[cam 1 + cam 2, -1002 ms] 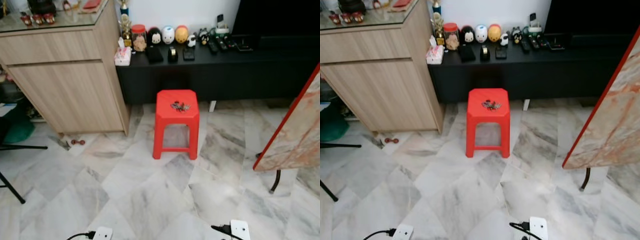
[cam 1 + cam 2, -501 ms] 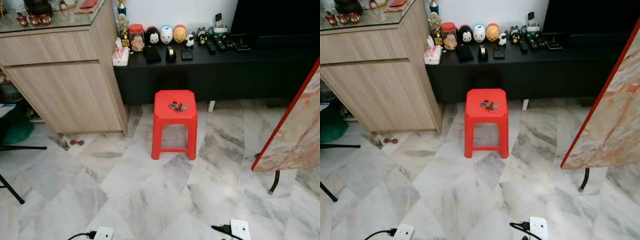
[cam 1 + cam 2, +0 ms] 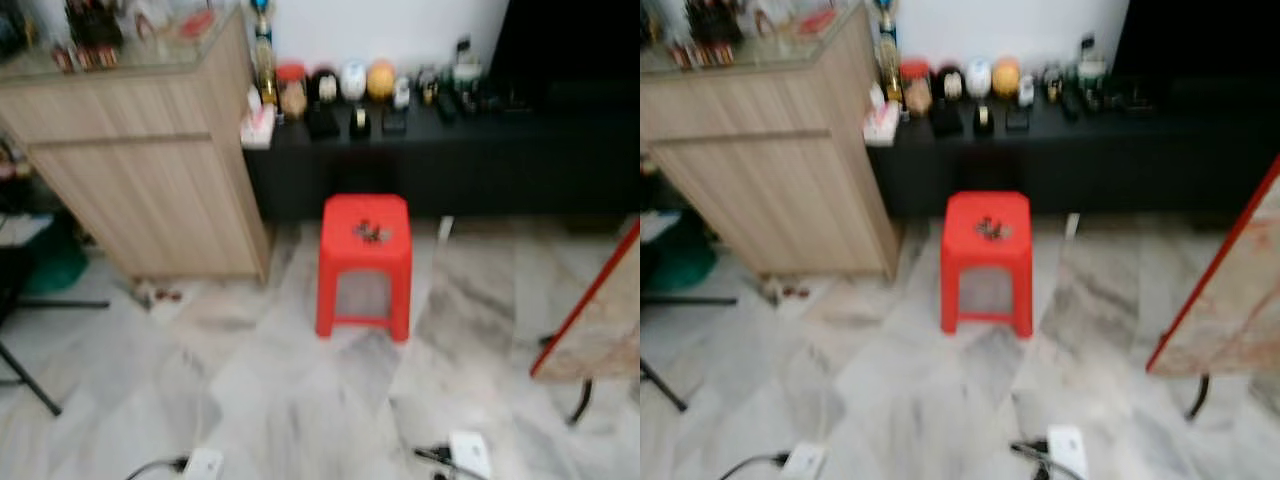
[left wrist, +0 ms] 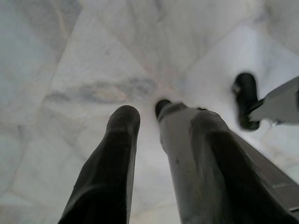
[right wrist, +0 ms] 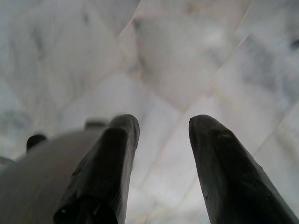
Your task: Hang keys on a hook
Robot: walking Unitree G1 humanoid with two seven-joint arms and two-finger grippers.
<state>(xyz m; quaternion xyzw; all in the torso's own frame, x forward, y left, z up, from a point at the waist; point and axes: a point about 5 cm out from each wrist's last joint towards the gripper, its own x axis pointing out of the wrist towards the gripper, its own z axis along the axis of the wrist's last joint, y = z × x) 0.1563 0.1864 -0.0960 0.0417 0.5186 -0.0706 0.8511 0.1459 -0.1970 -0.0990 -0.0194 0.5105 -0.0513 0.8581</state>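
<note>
a blurred view of a living room with a grey-veined marble floor (image 3: 280,400) is shown. a bunch of keys (image 3: 371,232) lies on the seat of a red plastic stool (image 3: 364,262), which stands on the floor just in front of a long black tv console (image 3: 450,160). small round figurines (image 3: 352,80) and dark gadgets are lined along the console's tabletop. a light wooden cabinet (image 3: 150,180) stands to the left of the stool. the left pincer (image 4: 161,121) and the right pincer (image 5: 161,128) are seen pointing down at the floor, each with its two black fingers spread apart and nothing held between them.
</note>
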